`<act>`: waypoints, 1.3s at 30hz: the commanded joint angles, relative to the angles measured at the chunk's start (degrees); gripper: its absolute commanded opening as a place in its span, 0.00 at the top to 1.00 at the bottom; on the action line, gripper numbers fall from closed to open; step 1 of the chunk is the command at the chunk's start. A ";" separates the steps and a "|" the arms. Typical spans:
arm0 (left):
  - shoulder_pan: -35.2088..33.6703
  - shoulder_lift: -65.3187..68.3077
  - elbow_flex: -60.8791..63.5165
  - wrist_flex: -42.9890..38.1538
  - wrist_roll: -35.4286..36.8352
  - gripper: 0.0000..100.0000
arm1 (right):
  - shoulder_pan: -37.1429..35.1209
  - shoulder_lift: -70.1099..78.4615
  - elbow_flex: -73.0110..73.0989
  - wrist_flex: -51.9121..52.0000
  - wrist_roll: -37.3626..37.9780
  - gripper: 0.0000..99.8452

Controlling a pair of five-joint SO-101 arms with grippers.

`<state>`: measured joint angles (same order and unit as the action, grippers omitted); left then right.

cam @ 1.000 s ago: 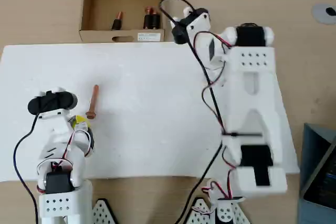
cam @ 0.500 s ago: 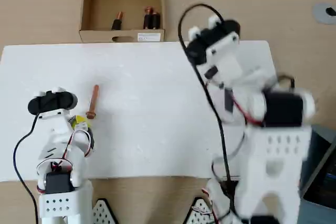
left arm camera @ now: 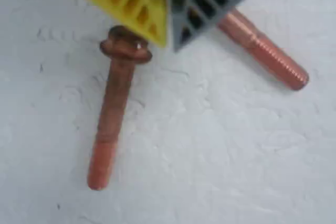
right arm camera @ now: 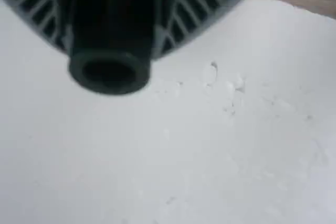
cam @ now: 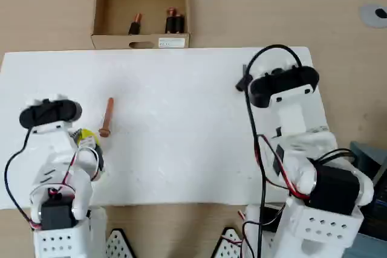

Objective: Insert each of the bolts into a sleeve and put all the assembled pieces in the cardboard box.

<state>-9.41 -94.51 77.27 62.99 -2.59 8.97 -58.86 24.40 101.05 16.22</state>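
A loose copper bolt (cam: 107, 117) lies on the white mat, close beside my left gripper (cam: 84, 139). From the left wrist, that bolt (left arm camera: 113, 114) rests flat just past the fingertips. The left gripper (left arm camera: 169, 38), with one yellow and one grey finger, is shut on a second copper bolt (left arm camera: 262, 51) whose threaded end sticks out sideways. My right gripper (cam: 247, 81) hangs over the mat's right part. It (right arm camera: 113, 35) is shut on a black sleeve (right arm camera: 110, 69), hollow end facing the camera. The cardboard box (cam: 140, 41) stands behind the mat.
Three assembled pieces (cam: 134, 24) (cam: 175, 22) lie inside the box. The white mat (cam: 181, 125) covers most of the table between the arms. A dark grey object (cam: 369, 167) stands off the mat at the right edge.
The right arm has drawn back from beside the box to the right part of the mat. The left arm has shifted slightly to the left.
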 commanded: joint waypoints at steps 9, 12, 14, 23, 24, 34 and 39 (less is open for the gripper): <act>0.09 35.47 -36.84 6.51 -13.71 1.00 | 6.46 -1.01 0.04 -0.62 -0.26 0.99; 0.00 41.27 -40.26 10.29 -21.71 1.00 | 7.69 -1.01 0.04 -0.62 -0.26 0.99; 0.00 43.91 -41.23 12.66 -29.01 1.00 | 8.04 -1.01 0.04 -0.62 -0.26 0.99; 0.00 45.58 -38.33 18.46 -60.57 1.00 | 8.13 -1.01 0.13 -1.49 -0.26 0.99; 0.00 45.67 -37.63 18.73 -63.38 1.00 | 8.13 -1.01 0.13 -1.49 -0.26 0.99; -4.75 46.29 -29.45 16.26 -87.56 0.99 | 8.22 -0.92 0.13 -1.49 -0.26 0.99; -5.80 46.29 -29.54 20.84 -95.65 0.99 | 8.22 -0.92 1.27 -3.87 -0.35 0.99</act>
<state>-14.59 -48.26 48.35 81.19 -91.30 16.26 -59.30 25.19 99.82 16.22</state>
